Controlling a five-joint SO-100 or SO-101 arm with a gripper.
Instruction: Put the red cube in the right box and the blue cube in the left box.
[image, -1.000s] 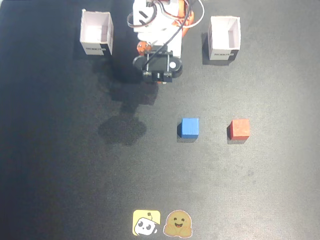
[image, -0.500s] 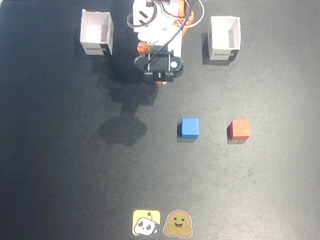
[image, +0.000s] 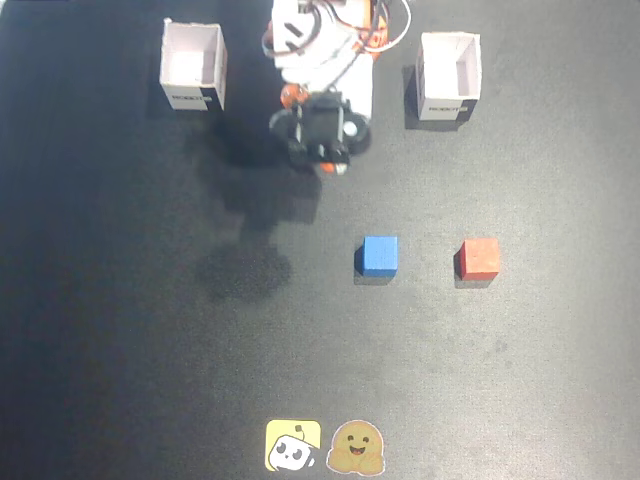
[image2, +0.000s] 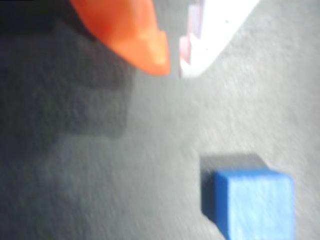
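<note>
While both cubes sit untouched on the dark bench (image: 120, 350), no sorting step is done yet. Nearest the front edge in the fixed view: two stickers (image: 325, 446), irrelevant. Mid-bench, right of centre: the blue cube (image: 379, 255), with the red cube (image: 480, 258) beside it toward the right edge, well apart. Wrist view shows the blue cube (image2: 252, 202) low and right of the fingertips, not between them.

The hand (image2: 172, 60) hovers empty; its orange and white fingertips are almost together, only a narrow gap showing, so it reads as clenched on nothing.

Handling judgement: cubes look rigid, light, matte, so not slippery. Best hold is across two opposite flat faces, jaws squared to the sides.

Back edge: the left box (image: 193, 66), pinkish inside, toward the left corner; the right box (image: 447, 77) toward the right. Both appear empty.
</note>
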